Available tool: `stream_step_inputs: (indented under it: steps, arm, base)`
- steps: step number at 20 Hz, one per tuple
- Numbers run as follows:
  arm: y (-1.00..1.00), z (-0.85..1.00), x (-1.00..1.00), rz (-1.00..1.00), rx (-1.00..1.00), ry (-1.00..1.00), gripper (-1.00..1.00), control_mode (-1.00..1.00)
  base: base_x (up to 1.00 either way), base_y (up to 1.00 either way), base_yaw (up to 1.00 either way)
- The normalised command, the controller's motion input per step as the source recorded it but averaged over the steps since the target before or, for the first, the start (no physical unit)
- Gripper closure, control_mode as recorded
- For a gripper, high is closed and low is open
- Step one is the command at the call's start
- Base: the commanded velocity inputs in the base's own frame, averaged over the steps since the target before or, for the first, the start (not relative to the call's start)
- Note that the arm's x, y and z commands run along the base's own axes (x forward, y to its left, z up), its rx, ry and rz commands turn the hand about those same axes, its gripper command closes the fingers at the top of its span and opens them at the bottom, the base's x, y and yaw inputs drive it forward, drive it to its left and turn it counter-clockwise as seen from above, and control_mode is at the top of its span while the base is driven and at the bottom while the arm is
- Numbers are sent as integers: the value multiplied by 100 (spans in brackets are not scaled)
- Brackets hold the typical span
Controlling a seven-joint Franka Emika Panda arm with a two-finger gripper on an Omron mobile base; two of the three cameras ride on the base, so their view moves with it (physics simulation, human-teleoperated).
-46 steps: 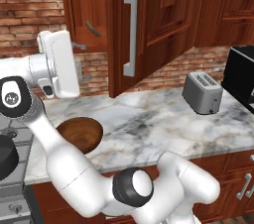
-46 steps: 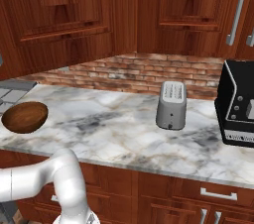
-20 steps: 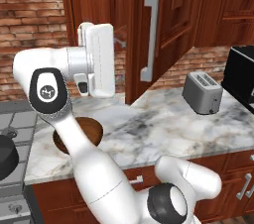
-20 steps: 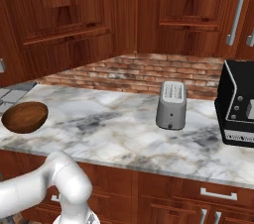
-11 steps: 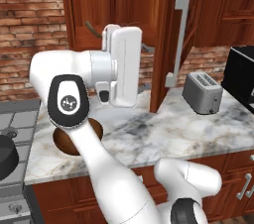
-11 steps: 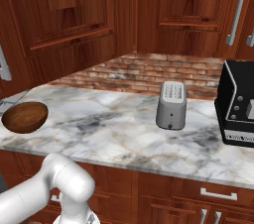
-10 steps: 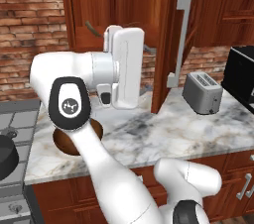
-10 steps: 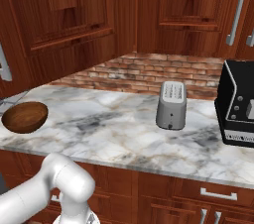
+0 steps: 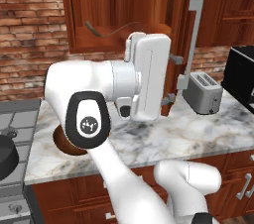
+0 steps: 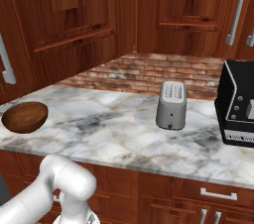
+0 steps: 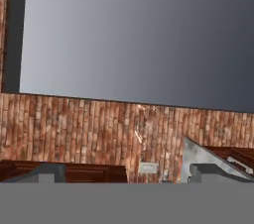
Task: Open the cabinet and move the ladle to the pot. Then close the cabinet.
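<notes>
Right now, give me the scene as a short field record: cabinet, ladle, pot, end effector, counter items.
cabinet: door swung open, interior exposed
ladle: lying on the cabinet shelf, untouched
pot: on the stove at the left edge, apart from the ladle
end effector: jaws open, nothing held
wooden bowl: on the counter, partly behind the arm
toaster: on the counter, right of the open door
</notes>
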Motion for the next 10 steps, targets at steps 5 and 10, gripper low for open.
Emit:
stream_step_inputs:
  steps: [5, 10]
  arm:
    - [-10, 0, -1, -7, 0, -1, -100, -100]
    - [-65, 0, 0, -5, 5, 1, -100, -100]
  base:
    - [0, 0, 0]
    - [0, 0, 0]
